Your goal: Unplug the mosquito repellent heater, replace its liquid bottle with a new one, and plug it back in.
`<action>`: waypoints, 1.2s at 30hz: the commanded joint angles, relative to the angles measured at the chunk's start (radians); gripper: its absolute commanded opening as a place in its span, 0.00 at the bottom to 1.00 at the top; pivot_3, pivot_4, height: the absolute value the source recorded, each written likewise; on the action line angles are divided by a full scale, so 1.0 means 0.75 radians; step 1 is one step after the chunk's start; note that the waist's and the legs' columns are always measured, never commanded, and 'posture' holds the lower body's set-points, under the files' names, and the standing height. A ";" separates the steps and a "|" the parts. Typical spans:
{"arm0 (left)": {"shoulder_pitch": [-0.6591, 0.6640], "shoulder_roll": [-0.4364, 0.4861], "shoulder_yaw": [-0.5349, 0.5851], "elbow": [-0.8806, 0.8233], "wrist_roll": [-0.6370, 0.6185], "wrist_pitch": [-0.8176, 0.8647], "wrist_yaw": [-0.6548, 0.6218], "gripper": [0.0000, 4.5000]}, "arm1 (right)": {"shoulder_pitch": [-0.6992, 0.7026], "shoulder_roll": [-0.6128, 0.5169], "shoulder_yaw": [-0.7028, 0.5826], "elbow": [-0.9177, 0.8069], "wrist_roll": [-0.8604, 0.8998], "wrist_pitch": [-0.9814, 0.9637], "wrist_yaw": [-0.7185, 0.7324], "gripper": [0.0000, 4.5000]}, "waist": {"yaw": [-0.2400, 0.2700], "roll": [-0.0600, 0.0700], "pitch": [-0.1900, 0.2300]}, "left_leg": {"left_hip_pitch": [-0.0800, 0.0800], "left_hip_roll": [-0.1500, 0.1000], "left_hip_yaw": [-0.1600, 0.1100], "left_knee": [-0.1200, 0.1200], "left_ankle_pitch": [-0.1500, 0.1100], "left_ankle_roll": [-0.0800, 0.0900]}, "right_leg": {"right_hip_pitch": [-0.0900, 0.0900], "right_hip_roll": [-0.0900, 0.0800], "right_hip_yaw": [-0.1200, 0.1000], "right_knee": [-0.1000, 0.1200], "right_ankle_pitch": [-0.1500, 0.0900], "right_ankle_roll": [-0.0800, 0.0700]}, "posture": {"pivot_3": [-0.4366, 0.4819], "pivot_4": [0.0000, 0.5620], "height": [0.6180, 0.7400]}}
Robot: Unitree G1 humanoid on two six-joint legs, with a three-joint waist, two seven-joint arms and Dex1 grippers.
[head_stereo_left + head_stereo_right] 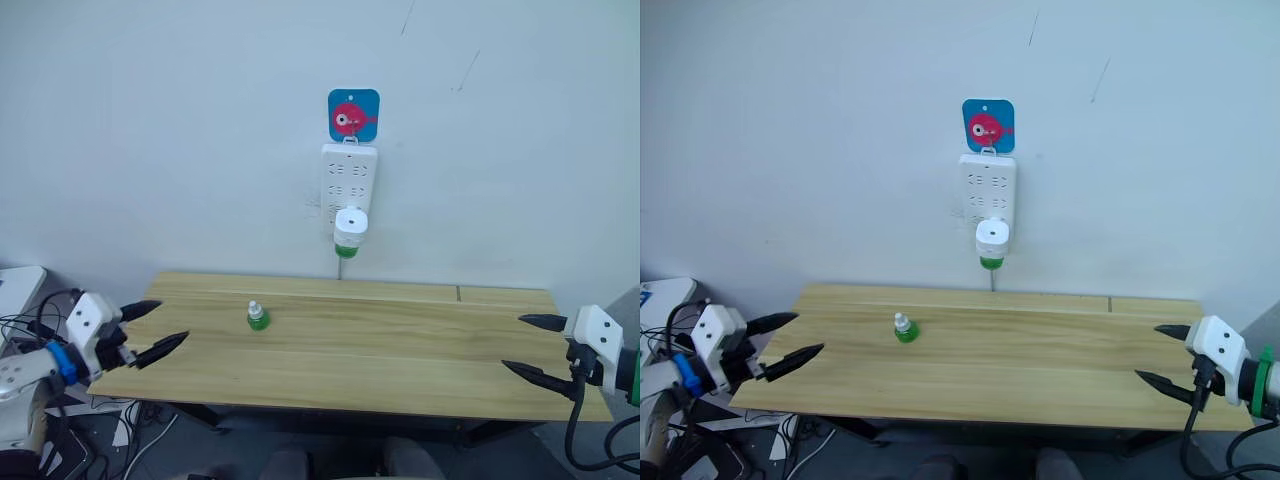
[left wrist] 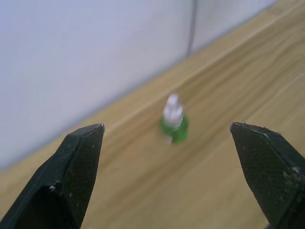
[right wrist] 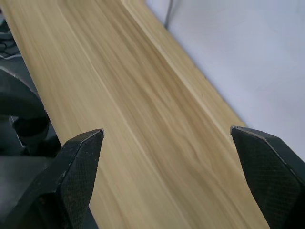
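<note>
A: How much room is there on the wooden table point(image 1: 400, 360)?

B: Plenty. Its top runs across the lower middle of the frame, and the one thing on it is a small green bottle point(image 1: 258, 317) with a white cap, left of centre and nearer the back edge than the front. The right half is bare right out to the right-hand edge.

A: And the grippers?

B: The left gripper point(image 1: 154, 329) hangs at the table's left edge in the lower left of the frame, black fingers spread wide and holding nothing. The right gripper point(image 1: 536, 346) sits at the right edge in the lower right, fingers likewise wide apart and empty.

A: Where is the mosquito repellent heater point(image 1: 350, 232)?

B: Up on the wall above the table's back edge, centre of the frame, plugged into the bottom of a white power strip point(image 1: 348, 188) that hangs below a blue and pink hook plate point(image 1: 353, 114). A green bottle base shows under it. It is well apart from both grippers.

A: And the loose bottle against the left fingers?

B: In the left wrist view the green bottle point(image 2: 174, 126) stands ahead, between the two fingertips' lines, not touched.
</note>
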 commanded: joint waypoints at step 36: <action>-1.183 -0.421 -0.319 0.709 0.250 0.041 0.163 0.74 | -0.262 0.013 -0.178 -0.950 0.814 0.833 -0.825 1.00 | -0.164 -0.009 0.042 | -0.003 -0.001 -0.003 0.002 0.000 0.000 | 0.000 0.010 0.002 -0.001 0.000 0.001 | 0.18 0.22 0.94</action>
